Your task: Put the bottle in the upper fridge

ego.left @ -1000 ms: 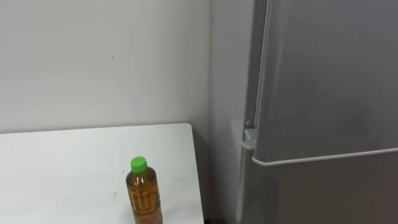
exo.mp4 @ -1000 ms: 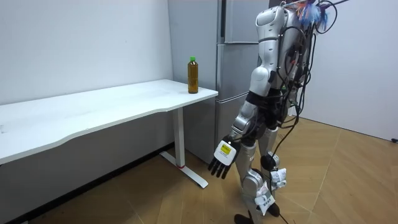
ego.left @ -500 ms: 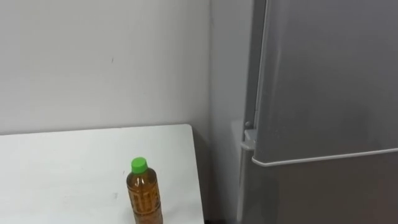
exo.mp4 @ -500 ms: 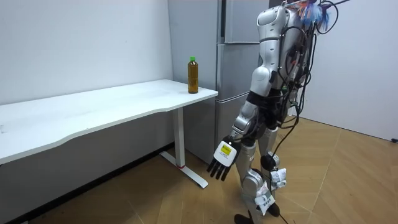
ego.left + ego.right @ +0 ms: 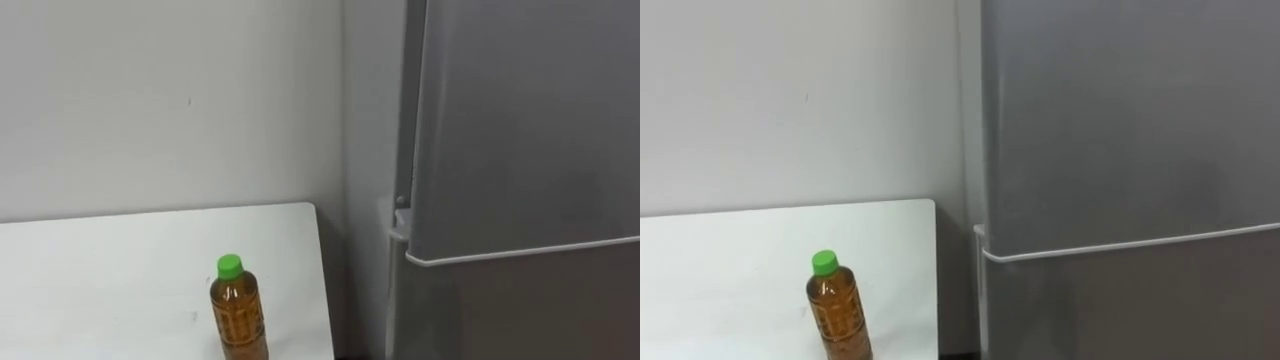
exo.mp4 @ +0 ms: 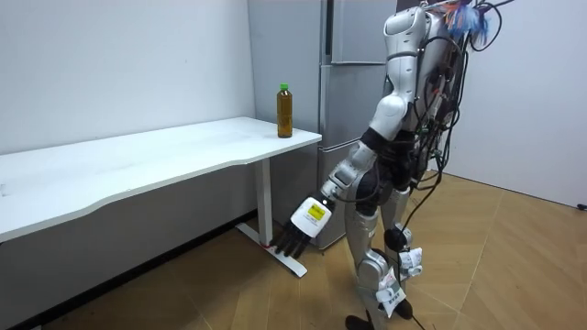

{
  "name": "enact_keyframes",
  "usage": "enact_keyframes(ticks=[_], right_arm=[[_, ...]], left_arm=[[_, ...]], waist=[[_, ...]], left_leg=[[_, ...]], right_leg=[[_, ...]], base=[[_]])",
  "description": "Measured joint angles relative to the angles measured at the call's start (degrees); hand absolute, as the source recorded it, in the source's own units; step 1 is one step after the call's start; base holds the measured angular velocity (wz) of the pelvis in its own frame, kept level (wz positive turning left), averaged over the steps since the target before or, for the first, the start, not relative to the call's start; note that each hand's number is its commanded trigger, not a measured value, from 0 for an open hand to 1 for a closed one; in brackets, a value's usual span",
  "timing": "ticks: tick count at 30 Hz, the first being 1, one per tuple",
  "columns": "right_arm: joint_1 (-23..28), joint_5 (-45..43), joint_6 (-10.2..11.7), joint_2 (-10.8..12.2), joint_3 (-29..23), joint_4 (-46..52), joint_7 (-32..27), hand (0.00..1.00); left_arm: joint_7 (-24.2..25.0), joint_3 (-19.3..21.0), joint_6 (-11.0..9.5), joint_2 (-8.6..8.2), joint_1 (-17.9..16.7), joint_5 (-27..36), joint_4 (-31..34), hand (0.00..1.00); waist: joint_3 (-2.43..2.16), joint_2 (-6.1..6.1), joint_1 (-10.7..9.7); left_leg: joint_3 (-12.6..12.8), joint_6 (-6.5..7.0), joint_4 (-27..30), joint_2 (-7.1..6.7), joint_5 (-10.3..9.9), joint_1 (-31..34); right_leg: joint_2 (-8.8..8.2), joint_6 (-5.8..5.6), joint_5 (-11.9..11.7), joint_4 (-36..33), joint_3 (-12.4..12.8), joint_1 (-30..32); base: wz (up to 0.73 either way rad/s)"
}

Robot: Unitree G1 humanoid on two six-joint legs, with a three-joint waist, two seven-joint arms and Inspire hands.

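A clear bottle (image 5: 238,318) of brown drink with a green cap stands upright near the right-hand corner of the white table (image 5: 100,265). The grey fridge (image 5: 520,140) rises just right of the table, both doors closed, with the seam between upper and lower door at mid height. In the room view I stand on the wooden floor in front of the fridge (image 6: 353,82), the bottle (image 6: 285,111) at arm's length toward the room view's left. My left hand (image 6: 303,227) hangs low beside the table's leg, fingers straight and holding nothing.
The long white table (image 6: 138,156) runs along the wall to the room view's left, on a white leg with a floor foot (image 6: 275,257). A narrow gap separates the table's end from the fridge. Open wooden floor lies behind me.
My left arm has swung forward and toward the room view's left, bringing the hand nearer the table's leg. The eye view has shifted slightly; the bottle has not moved.
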State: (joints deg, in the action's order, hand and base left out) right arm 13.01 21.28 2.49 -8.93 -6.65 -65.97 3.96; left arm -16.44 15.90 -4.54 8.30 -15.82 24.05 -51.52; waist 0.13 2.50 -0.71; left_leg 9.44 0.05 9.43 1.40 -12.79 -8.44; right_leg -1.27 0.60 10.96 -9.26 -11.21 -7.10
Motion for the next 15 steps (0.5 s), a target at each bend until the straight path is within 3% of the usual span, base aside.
enact_keyframes(ticks=[10, 15], right_arm=[[0.8, -2.86, 1.22, -0.25, -1.38, 1.98, 1.05, 0.0], [1.82, -2.86, 1.53, -0.23, -1.62, 2.47, 1.14, 0.0]], left_arm=[[-6.32, -0.26, -3.31, -0.05, 0.12, 5.76, 12.36, 0.0], [-8.61, 0.31, -4.14, -0.05, 0.0, 8.24, 22.4, 0.0]], waist=[[-0.07, 0.57, 0.79], [-0.24, 0.85, 1.23]], left_leg=[[-0.2, 0.09, 0.04, -0.03, -0.17, 0.06], [-0.27, 0.08, 0.05, -0.03, -0.14, -0.03]], right_leg=[[0.23, 0.01, 0.18, -0.47, 0.0, 0.23], [-0.09, 0.02, 0.18, -0.71, 0.01, 0.24]], base=[[0.0], [0.0]])
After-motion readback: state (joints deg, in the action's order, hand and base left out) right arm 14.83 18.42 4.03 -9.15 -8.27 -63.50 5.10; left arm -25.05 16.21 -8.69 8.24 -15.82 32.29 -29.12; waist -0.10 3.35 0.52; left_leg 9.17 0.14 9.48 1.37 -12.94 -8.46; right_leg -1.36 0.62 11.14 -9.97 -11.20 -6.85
